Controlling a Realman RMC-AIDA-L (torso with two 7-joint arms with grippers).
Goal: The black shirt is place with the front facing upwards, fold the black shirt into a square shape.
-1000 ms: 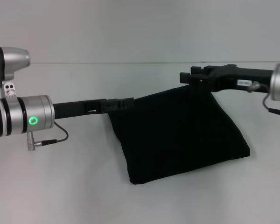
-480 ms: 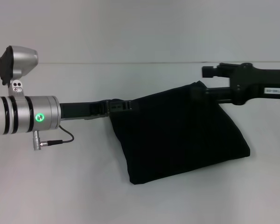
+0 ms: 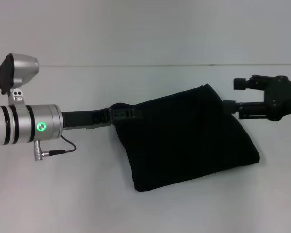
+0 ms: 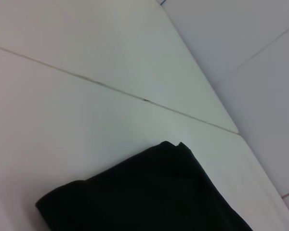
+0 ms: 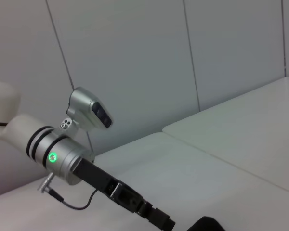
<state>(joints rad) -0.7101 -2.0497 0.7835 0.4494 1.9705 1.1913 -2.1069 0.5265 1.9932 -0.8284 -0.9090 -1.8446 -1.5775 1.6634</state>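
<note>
Shirt [image 3: 184, 141] lies folded on the table between my claws: left claw [image 3: 128, 112] hovers open above its far left corner; right claw [image 3: 242, 99] hangs open, empty, just beside its right corner.

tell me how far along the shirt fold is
Mostly done, it seems: the black shirt lies on the white table as a compact, roughly four-sided bundle, lettering hidden. In hand: the left gripper hovers open above its far left corner; the right gripper is open, just off the far right corner. Left: adjusting the left side and perhaps squaring the slanted edges.
</note>
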